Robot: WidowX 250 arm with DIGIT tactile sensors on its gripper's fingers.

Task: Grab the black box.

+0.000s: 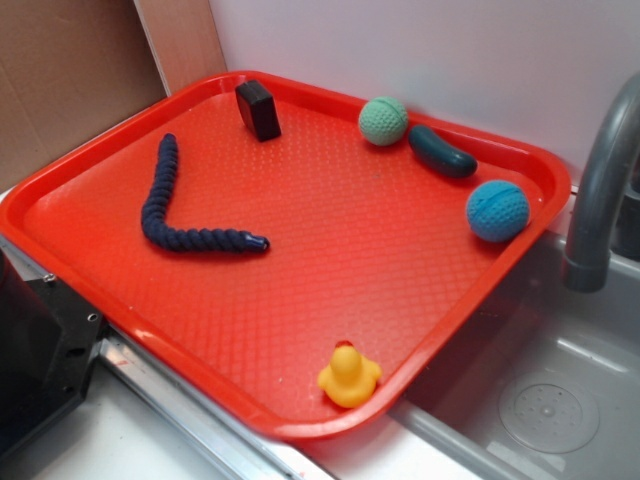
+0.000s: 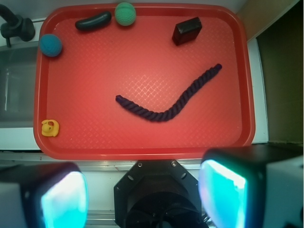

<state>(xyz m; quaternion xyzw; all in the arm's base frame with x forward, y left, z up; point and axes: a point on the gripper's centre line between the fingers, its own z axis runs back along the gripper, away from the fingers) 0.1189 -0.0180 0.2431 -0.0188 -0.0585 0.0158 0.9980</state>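
**Q:** Red tray [image 1: 300, 330] on a counter beside a steel sink [image 1: 545, 400]: what does the exterior view show of the box?

**A:** Box [image 1: 259, 109]: small, matte black, rectangular with rounded edges, standing on a narrow side and leaning slightly. It sits in the tray's far left corner, just inside the rim. Nearest neighbours: rope [image 1: 180, 215], navy, bent in a V, closer to the camera; green ball [image 1: 383, 121] along the far rim to the right, with a dark pickle [image 1: 441, 152] just beside it; blue ball [image 1: 497, 210] at the right rim; yellow duck [image 1: 349, 376] at the near rim. Nothing touches the box. No pincer appears in this view; only a dark part of the rig shows at the lower left edge.

**Q:** And the wrist view?

**A:** Box [image 2: 186, 30] at upper right of the tray [image 2: 142, 142], apart from the rope [image 2: 166, 102] that curves below it. Green ball [image 2: 125, 13], pickle [image 2: 93, 21] and blue ball [image 2: 50, 44] lie along the top and left; duck [image 2: 50, 128] at lower left.

**Q:** Pincer state and relation to the box?

**A:** Pincer [image 2: 142, 197]: two fingers [image 2: 61, 199] with cyan-lit pads fill the bottom corners, spread wide, gripping nothing. It is off the tray's near edge; the box lies well apart, across the tray and toward the right finger's side.
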